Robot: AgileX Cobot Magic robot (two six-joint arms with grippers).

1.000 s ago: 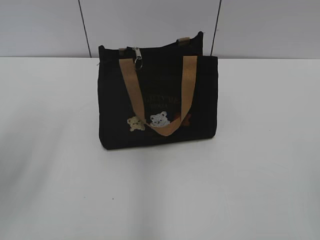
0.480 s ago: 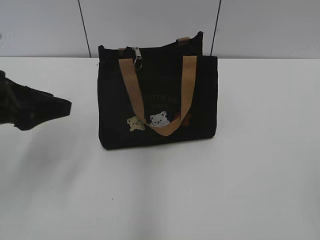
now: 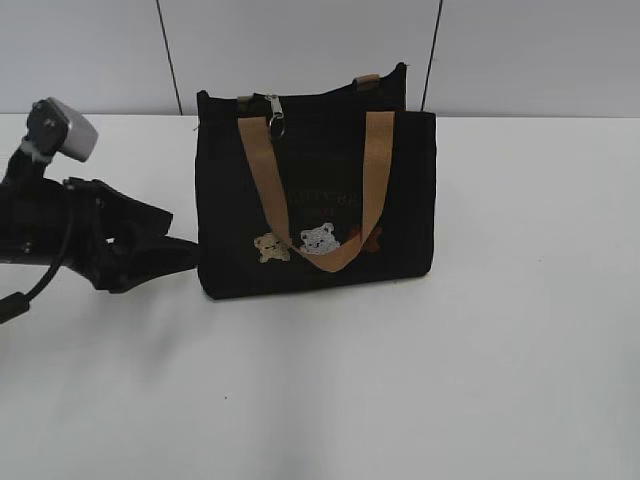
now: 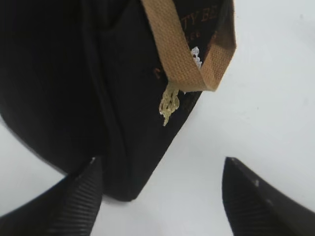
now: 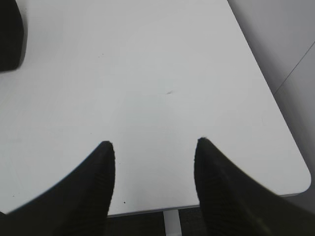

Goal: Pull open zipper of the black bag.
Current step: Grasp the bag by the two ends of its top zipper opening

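Left hand point(image 4: 157, 196) spread wide, nothing between its two ribbed black fingers point(image 4: 78, 196), seen in the left wrist view with the near lower corner of the black bag point(image 4: 74, 88) reaching down between them, the left finger just at the bag's edge, contact not clear. Seen from the exterior camera, left hand point(image 3: 175, 255) low over the tabletop point(image 3: 400, 380), tips pointing at the bag's lower left side, close beside it. Grey-white camera block point(image 3: 62, 128) riding on the arm behind.

Right hand point(image 5: 152, 162) parted at a middling width, holding nothing, hovering over bare white tabletop point(image 5: 147, 73) near its edge; out of sight in the exterior view.

Black bag point(image 3: 315, 195) upright on the tabletop toward the back, near the grey wall point(image 3: 300, 50). Tan handle point(image 3: 320, 190) hanging down over the front in a loop, small bear patches point(image 3: 300, 243) beside its lowest point, faint lettering above. Zipper point(image 3: 274, 112), a small silver pull with a ring, sitting at the left end of the bag's top edge, hanging just beside the handle's left strap, well above the left hand and untouched.
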